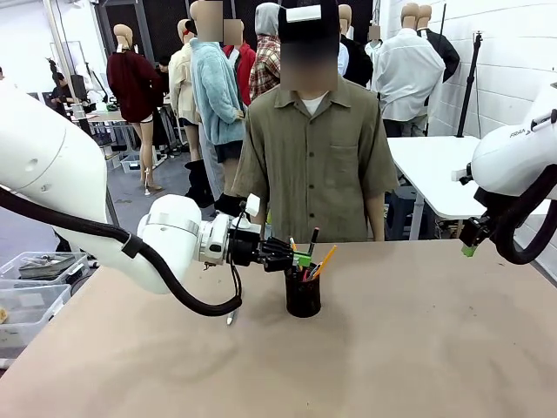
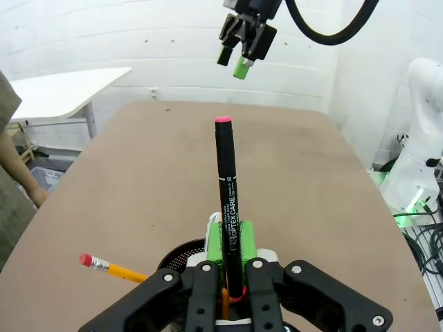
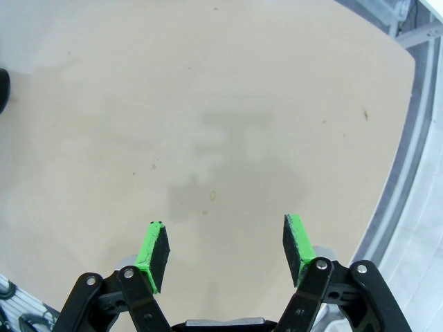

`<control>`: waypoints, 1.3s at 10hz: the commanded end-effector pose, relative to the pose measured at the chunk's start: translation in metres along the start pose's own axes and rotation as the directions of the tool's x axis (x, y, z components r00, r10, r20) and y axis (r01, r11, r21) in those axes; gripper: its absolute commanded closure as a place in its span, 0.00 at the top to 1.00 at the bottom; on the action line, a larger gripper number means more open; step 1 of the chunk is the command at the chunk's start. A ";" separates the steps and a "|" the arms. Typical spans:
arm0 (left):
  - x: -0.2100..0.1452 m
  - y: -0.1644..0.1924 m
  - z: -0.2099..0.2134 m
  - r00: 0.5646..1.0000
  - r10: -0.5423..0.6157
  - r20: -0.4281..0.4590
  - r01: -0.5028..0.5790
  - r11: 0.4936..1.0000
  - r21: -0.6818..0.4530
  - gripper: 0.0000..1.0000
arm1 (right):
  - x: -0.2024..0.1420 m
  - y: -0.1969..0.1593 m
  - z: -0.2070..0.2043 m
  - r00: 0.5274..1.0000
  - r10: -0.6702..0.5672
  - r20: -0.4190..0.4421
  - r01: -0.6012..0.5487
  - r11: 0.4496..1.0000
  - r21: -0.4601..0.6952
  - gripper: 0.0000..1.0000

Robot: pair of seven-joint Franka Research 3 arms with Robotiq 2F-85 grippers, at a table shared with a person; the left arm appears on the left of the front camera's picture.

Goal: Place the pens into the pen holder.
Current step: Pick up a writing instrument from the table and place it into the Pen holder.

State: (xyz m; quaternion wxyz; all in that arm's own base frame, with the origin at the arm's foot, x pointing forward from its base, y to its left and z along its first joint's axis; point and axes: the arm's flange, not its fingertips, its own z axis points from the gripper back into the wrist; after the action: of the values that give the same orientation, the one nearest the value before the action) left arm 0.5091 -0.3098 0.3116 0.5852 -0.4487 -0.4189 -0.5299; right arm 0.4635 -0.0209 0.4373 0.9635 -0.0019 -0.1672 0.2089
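holder: small black wire-mesh cylindrical pen holder [image 1: 303, 298], upright on the brown bench [image 1: 418, 348], well in from every bench edge.
left jaws: directly over the holder mouth, clamped on the black stick pen with pink-red end cap [image 2: 226, 180]. Green pads [image 2: 244, 241] pinch its lower barrel.
pen pose: near upright, pink end up. Lower tip is hidden behind the jaws, so can't tell if it's inside the holder rim yet.
in holder: orange pencil with pink eraser [image 2: 118, 268] leaning out over the rim, plus other ends too small to sort.
right jaws: apart, nothing between them, raised well to the right of the holder over bare bench.
handling: pen looks light, stiff, smooth plastic, so it can slip or swivel in a pinch. Hold low on the barrel looks right. Holder is light mesh and shorter than the pens, so a sideways shove could probably tip it.
room: open bench all round the holder. Only crowding is the leaning pencil beside the left jaws.
person [image 1: 313, 157]: at the far bench edge behind the holder, arms at sides, clear of it.
step (my read): drop-in nearly done. Release straight down, retract upward.
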 end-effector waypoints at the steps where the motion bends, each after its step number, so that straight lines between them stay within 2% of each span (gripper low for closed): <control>1: -0.004 0.001 -0.003 0.999 -0.033 -0.026 0.033 0.999 -0.002 0.00 | 0.000 0.000 -0.002 1.000 0.005 -0.002 -0.005 1.000 -0.030 0.82; 2: -0.007 -0.001 0.000 0.998 -0.049 -0.031 0.049 0.999 0.000 0.05 | 0.000 0.000 -0.002 1.000 0.005 -0.002 -0.005 1.000 -0.030 0.82; 4: -0.003 -0.007 0.006 0.997 -0.079 -0.015 0.079 0.997 0.013 0.45 | 0.000 0.000 -0.002 1.000 0.005 -0.002 -0.005 1.000 -0.030 0.82; 5: 0.001 -0.013 0.011 0.996 -0.090 -0.018 0.090 0.996 0.020 0.58 | 0.000 0.000 -0.002 1.000 0.005 -0.002 -0.005 1.000 -0.030 0.82; 7: 0.017 -0.031 0.033 0.994 -0.108 -0.023 0.109 0.992 0.062 0.58 | 0.000 0.000 -0.002 1.000 0.005 -0.002 -0.005 1.000 -0.030 0.82; 9: 0.035 -0.044 0.068 0.997 -0.053 -0.050 0.060 0.988 0.141 0.58 | 0.000 0.000 -0.002 1.000 0.005 -0.002 -0.005 1.000 -0.030 0.82; 11: 0.070 -0.061 0.122 0.976 0.085 -0.198 -0.013 0.942 0.336 0.58 | 0.000 0.000 -0.002 1.000 0.005 -0.002 -0.005 1.000 -0.030 0.82; 12: 0.090 -0.071 0.144 0.946 0.153 -0.287 -0.023 0.911 0.411 0.58 | 0.000 0.000 -0.002 1.000 0.005 -0.002 -0.005 1.000 -0.030 0.82; 13: 0.107 -0.075 0.161 0.912 0.235 -0.337 -0.055 0.883 0.466 0.58 | 0.000 0.000 -0.002 1.000 0.005 -0.002 -0.005 1.000 -0.030 0.82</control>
State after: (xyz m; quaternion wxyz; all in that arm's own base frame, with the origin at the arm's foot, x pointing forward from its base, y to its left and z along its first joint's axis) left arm 0.4525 -0.1795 0.4382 0.7365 -0.2300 -0.4364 -0.4629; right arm 0.4636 -0.0217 0.4372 0.9637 -0.0018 -0.1672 0.2081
